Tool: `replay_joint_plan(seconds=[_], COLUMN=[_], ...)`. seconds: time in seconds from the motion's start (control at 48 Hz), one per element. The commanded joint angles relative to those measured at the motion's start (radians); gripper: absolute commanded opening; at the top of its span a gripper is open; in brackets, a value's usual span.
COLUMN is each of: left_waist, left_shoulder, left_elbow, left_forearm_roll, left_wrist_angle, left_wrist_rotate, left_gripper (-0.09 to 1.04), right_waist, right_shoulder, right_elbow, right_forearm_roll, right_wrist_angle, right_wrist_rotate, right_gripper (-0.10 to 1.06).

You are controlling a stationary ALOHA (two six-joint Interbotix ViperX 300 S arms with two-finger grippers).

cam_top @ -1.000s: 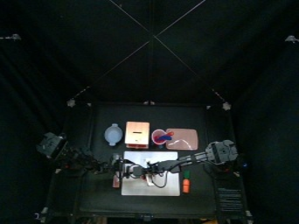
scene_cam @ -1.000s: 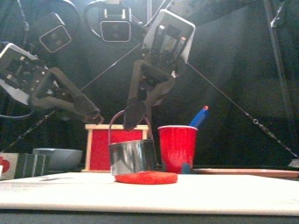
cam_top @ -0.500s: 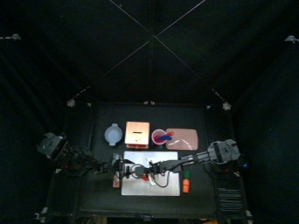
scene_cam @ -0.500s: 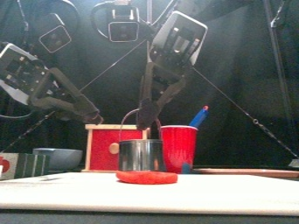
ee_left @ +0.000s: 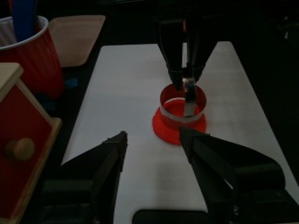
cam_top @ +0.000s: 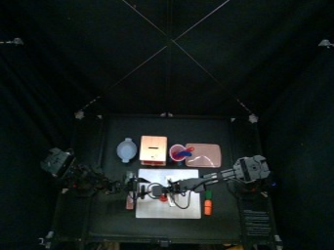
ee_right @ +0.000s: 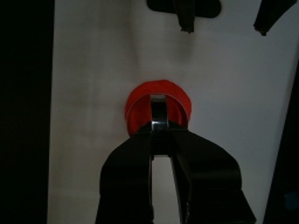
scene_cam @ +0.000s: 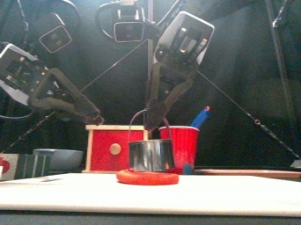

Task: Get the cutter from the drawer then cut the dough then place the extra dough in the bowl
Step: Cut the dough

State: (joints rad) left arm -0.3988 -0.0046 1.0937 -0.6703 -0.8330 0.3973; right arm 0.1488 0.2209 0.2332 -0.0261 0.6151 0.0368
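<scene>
A flat red dough disc [scene_cam: 148,177] lies on the white cutting board [scene_cam: 235,199]. The round metal cutter [scene_cam: 152,156] stands upright on the dough, and its ring [ee_right: 160,108] sits inside the disc's outline. My right gripper [scene_cam: 154,121] is above it, shut on the cutter's wire handle. In the top view this gripper [cam_top: 166,190] is over the board [cam_top: 187,205]. My left gripper [ee_left: 163,154] is open and empty, hovering over the board's left end, a short way from the dough [ee_left: 179,123] and the cutter [ee_left: 181,108].
Behind the board stand the wooden box with its red drawer front [scene_cam: 115,146], the red cup with knives [scene_cam: 180,148] and the blue-grey bowl [scene_cam: 59,158]. The pink tray [cam_top: 208,154] lies at the back right, next to the cup.
The right gripper carried the cutter rightward from the dough's left edge and set it down level on the disc. The left gripper barely moved.
</scene>
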Motion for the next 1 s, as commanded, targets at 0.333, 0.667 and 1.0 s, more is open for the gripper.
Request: replay_joint_plan(seconds=[0.333, 0.667, 1.0], left_waist=[0.006, 0.005, 0.008], left_shoulder=[-0.005, -0.005, -0.003], left_elbow=[-0.015, -0.014, -0.015], left_forearm_roll=[0.002, 0.002, 0.002], left_wrist_angle=[-0.002, 0.002, 0.000], left_wrist_rotate=[0.000, -0.003, -0.003], left_gripper=[0.87, 0.87, 0.87], right_waist=[-0.003, -0.005, -0.011], right_shoulder=[-0.054, -0.055, -0.057], right_elbow=[-0.015, 0.006, 0.032], right_forearm_roll=[0.017, 0.011, 0.009], right_wrist_angle=[-0.034, -0.061, -0.100], right_wrist_rotate=[-0.002, -0.002, -0.003], right_gripper=[0.42, 0.42, 0.42])
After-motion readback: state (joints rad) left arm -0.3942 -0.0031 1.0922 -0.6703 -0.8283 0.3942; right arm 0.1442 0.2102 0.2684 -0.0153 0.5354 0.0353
